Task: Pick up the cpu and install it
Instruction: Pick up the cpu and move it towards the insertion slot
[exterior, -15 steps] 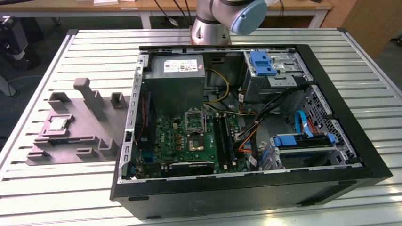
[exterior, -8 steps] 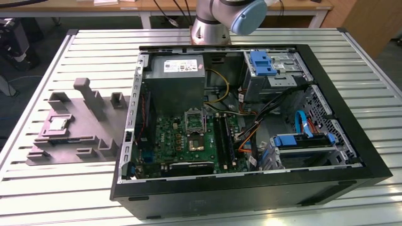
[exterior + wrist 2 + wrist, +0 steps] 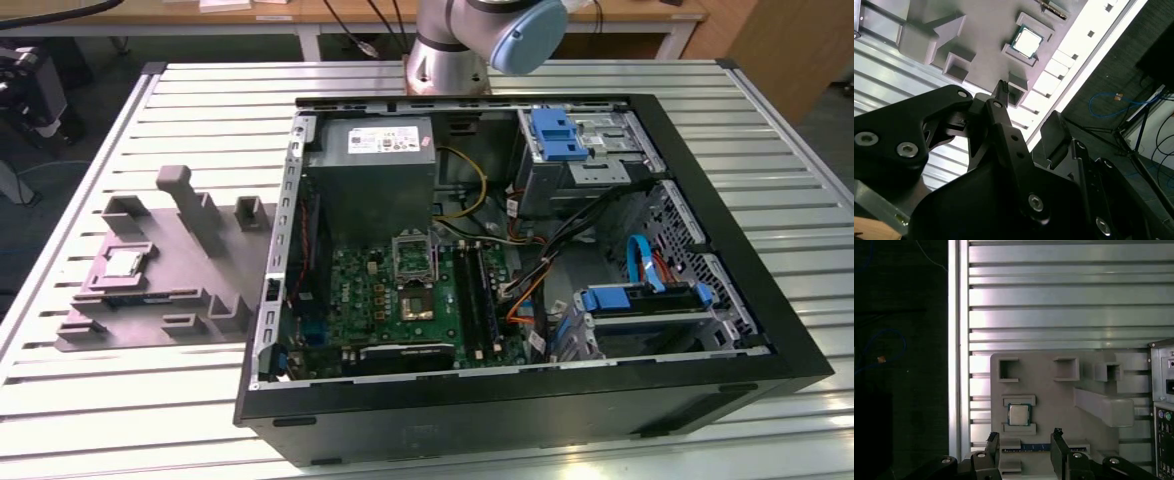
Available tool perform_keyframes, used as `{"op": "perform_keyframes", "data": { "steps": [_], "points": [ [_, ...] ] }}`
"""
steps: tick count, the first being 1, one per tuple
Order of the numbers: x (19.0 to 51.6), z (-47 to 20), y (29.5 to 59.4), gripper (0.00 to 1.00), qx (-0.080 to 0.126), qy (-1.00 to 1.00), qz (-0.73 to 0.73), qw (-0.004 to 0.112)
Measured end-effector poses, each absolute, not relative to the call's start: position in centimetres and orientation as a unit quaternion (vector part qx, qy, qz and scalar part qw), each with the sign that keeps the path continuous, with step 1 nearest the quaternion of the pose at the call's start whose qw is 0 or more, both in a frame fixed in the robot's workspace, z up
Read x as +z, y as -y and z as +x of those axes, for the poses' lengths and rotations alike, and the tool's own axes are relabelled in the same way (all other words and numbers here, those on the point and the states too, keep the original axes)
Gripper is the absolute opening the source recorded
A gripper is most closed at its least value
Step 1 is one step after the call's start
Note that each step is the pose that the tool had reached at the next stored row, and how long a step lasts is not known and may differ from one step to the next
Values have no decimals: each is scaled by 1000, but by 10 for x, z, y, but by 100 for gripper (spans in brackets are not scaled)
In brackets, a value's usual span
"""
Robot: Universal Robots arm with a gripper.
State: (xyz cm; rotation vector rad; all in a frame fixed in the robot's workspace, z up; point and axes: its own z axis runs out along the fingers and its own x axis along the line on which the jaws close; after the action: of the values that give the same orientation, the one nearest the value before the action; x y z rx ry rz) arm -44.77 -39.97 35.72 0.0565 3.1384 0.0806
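The cpu (image 3: 1018, 414) is a small silvery square chip with a dark green-blue rim. It lies flat in a recess of the grey fixture plate (image 3: 1049, 395), which sits on the slatted table at the exterior view's left. The same cpu (image 3: 124, 262) (image 3: 1027, 42) appears in the exterior and second wrist views. My gripper (image 3: 1025, 444) hovers above the plate, a short way off the chip. It is open, with its two dark fingers (image 3: 992, 444) apart and nothing between them. Inside the open computer case, the motherboard socket (image 3: 418, 303) sits below its raised metal frame (image 3: 414, 255).
The black computer case (image 3: 747, 380) lies open on the slatted table (image 3: 160, 400). A grey power supply box (image 3: 380, 150), cables and blue drive brackets (image 3: 558, 133) crowd its inside. One tall post rises from the fixture plate. The arm's base (image 3: 447, 60) stands behind the case.
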Motion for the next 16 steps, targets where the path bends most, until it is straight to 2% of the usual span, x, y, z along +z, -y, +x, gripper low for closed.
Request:
{"op": "perform_keyframes", "data": {
  "steps": [16],
  "points": [
    [348, -448, 400, 53, 26, -1000, 18, 1]
  ]
}}
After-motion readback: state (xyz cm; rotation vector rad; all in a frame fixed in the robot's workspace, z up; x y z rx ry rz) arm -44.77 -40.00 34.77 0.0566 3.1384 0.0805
